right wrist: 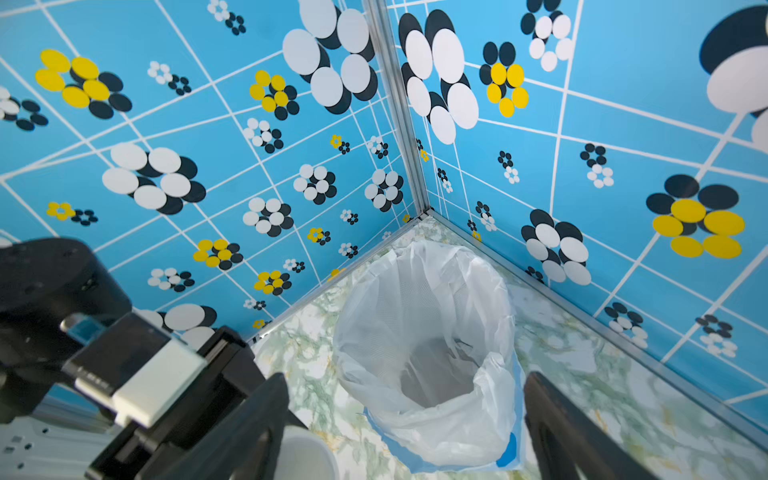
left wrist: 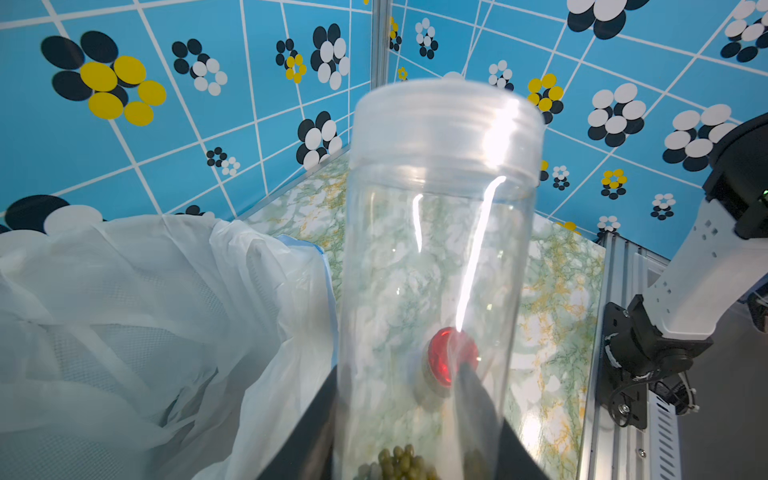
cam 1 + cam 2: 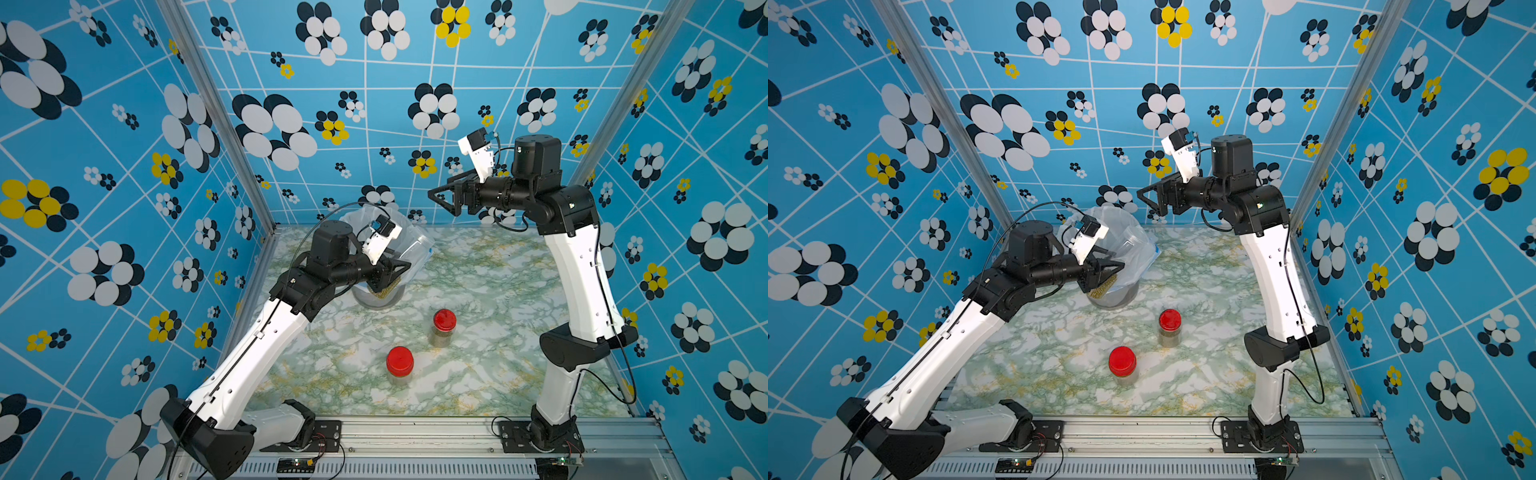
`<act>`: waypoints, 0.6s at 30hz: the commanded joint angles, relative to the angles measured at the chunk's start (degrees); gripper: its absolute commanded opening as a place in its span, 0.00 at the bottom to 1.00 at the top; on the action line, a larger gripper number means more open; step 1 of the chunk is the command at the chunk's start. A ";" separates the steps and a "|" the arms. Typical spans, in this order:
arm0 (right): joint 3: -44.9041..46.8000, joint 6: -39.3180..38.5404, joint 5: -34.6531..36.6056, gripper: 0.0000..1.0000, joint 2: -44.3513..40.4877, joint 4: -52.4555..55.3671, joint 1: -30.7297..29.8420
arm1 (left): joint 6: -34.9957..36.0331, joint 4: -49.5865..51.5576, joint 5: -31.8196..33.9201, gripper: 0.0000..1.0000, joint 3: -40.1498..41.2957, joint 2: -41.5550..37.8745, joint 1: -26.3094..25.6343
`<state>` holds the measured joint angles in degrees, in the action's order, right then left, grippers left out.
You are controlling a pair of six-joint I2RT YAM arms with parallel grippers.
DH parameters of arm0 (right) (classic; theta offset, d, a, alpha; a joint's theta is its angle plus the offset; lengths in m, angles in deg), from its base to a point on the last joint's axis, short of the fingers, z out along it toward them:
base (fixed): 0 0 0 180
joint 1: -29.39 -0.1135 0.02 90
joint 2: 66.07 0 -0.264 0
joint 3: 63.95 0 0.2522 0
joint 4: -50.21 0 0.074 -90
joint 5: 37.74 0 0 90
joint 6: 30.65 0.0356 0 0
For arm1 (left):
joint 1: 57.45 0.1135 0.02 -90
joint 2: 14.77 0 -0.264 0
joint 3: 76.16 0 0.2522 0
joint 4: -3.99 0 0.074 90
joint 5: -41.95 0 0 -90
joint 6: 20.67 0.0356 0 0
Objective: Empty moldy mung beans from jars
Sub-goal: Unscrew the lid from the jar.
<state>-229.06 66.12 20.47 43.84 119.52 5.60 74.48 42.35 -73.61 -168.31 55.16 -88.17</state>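
Top views look down over the whole table (image 3: 498, 291); both close wrist views share the lined bin (image 1: 424, 332).

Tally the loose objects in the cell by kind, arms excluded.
Red-lidded jars: 2
Tall clear jar, clear lid on, held in the left tool: 1
Bag-lined bin: 1
Total: 4

- The tall clear jar (image 2: 436, 270), clear lid on and mouth closed, is being held above the table's (image 3: 498, 374) far left corner.
- Green mung beans (image 2: 399, 461) are sitting heaped at its bottom end.
- One red-lidded jar (image 3: 444, 328) is standing upright mid-table.
- A second red-lidded jar (image 3: 400, 365) is standing apart from it, nearer the front edge.
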 commanded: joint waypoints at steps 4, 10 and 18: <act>3.13 11.18 -0.04 0.89 0.48 2.72 -1.39 | 5.74 -7.00 13.43 0.15 2.83 -2.31 -4.26; 11.99 11.16 -0.63 0.86 -2.55 3.16 -1.84 | 8.98 -9.28 19.72 0.15 5.38 -2.57 -7.03; 26.69 14.81 -3.05 0.87 -9.84 -5.49 -2.57 | 12.01 -11.89 23.78 0.15 5.95 -0.43 -10.06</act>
<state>-203.44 79.08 19.79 37.66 117.55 3.63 84.05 35.10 -52.91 -162.21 54.07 -97.26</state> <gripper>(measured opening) 0.873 0.423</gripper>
